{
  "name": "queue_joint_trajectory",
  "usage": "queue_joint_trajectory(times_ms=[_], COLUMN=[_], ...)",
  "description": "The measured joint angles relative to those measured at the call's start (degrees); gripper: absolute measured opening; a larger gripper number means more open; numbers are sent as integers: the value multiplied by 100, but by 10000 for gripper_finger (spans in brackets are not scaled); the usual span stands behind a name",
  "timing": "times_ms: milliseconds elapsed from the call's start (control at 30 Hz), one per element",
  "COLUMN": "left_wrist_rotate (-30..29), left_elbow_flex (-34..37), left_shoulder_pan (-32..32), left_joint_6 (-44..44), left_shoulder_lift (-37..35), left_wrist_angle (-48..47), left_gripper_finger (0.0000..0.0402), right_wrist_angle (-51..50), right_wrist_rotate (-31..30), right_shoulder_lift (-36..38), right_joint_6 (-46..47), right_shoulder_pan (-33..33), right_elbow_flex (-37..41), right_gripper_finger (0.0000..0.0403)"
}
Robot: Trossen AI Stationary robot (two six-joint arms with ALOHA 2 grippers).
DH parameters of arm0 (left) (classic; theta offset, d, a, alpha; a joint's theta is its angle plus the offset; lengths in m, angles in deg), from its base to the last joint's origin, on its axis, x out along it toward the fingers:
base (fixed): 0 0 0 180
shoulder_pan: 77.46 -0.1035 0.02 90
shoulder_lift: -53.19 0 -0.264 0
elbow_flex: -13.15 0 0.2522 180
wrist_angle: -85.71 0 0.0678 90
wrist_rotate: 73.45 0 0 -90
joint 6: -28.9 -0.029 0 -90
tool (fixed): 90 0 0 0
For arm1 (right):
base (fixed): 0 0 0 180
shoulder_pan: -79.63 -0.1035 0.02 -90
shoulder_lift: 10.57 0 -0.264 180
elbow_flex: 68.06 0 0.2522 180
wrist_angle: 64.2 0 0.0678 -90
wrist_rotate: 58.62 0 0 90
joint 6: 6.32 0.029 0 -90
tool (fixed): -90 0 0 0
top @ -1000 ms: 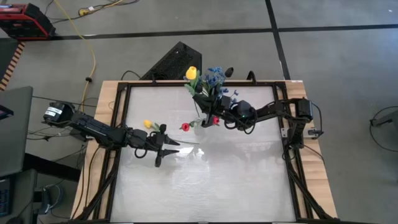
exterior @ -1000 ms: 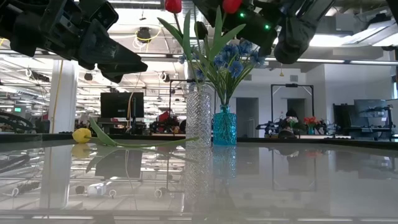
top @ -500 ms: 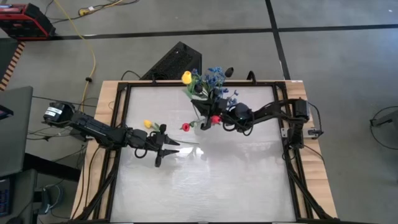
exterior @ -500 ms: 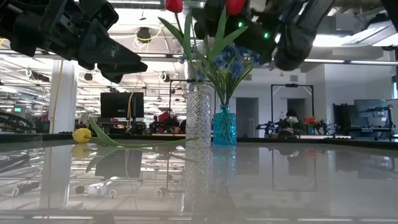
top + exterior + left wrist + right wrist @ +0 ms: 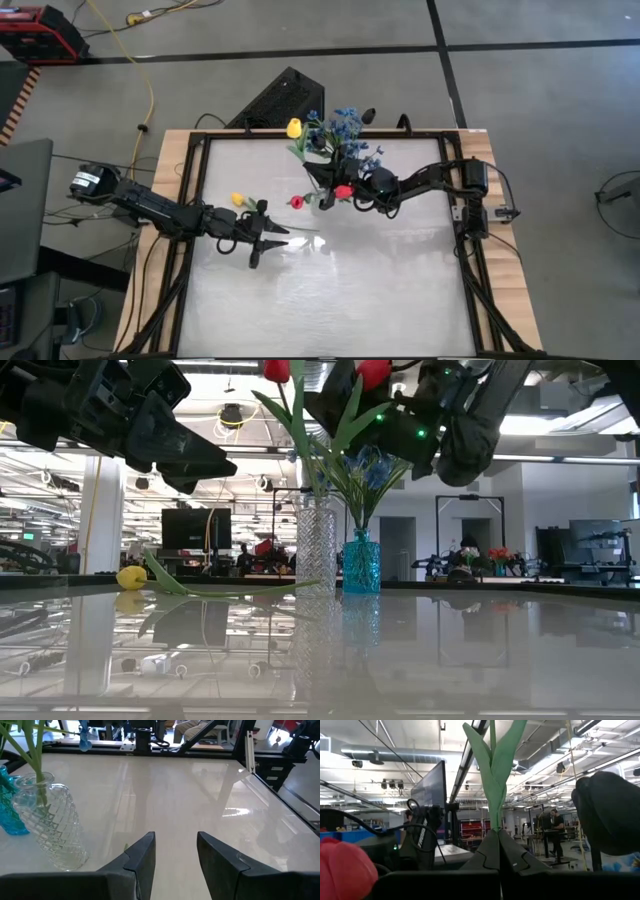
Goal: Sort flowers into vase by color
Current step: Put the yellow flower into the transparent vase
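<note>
My right gripper (image 5: 493, 834) (image 5: 323, 176) is shut on the green stem of a yellow tulip (image 5: 294, 127), above a clear cut-glass vase (image 5: 317, 546) that holds two red tulips (image 5: 297, 203) (image 5: 343, 191). Beside that stands the small blue vase (image 5: 361, 564) with blue blossoms (image 5: 346, 122). A second yellow tulip (image 5: 237, 199) lies flat on the table. Just right of its bloom my left gripper (image 5: 266, 240) (image 5: 175, 854) hangs part open over the stem. My right gripper pinches the yellow tulip's stem (image 5: 493, 827) between its two fingers, just below where the long leaves (image 5: 495, 765) spread. The fingers slant upward from the table's right side. The flower rises tilted beyond them, bloom toward the far left. Its lower end is hidden.
A dark bloom (image 5: 610, 810) stands close beside my right gripper. The table top (image 5: 330, 290) is glossy white inside a black frame, with bare room on its near half. Cables and a black panel (image 5: 275, 100) lie beyond the far edge.
My right gripper has sunk and gone a little toward the table's left edge, still shut on the stem. The yellow bloom has shifted the same way with it. The red tulips and both vases have stayed where they were.
</note>
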Motion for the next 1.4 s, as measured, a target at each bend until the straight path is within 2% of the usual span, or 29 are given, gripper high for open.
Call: queue_joint_trajectory(times_ms=[467, 767, 1133, 1233, 1400], left_wrist_rotate=[0, 0, 0, 0, 0], left_elbow_flex=[0, 0, 0, 0, 0], left_shoulder_pan=[0, 0, 0, 0, 0], left_joint_6=[22, 26, 35, 38, 77], left_shoulder_lift=[0, 0, 0, 0, 0], left_wrist_angle=[0, -4, -133, -136, -148], left_gripper_finger=[132, 132, 132, 132, 132], right_wrist_angle=[-23, -37, -43, -305, -1309], right_wrist_rotate=[2, 4, 7, 11, 17], right_shoulder_lift=[0, 0, 155, 349, 838], right_joint_6=[-276, -279, -584, -587, -701], right_shoulder_pan=[-13, -13, -50, -46, -56], right_elbow_flex=[0, 1, 4, 4, 4], right_gripper_finger=[15, 79, 87, 87, 88])
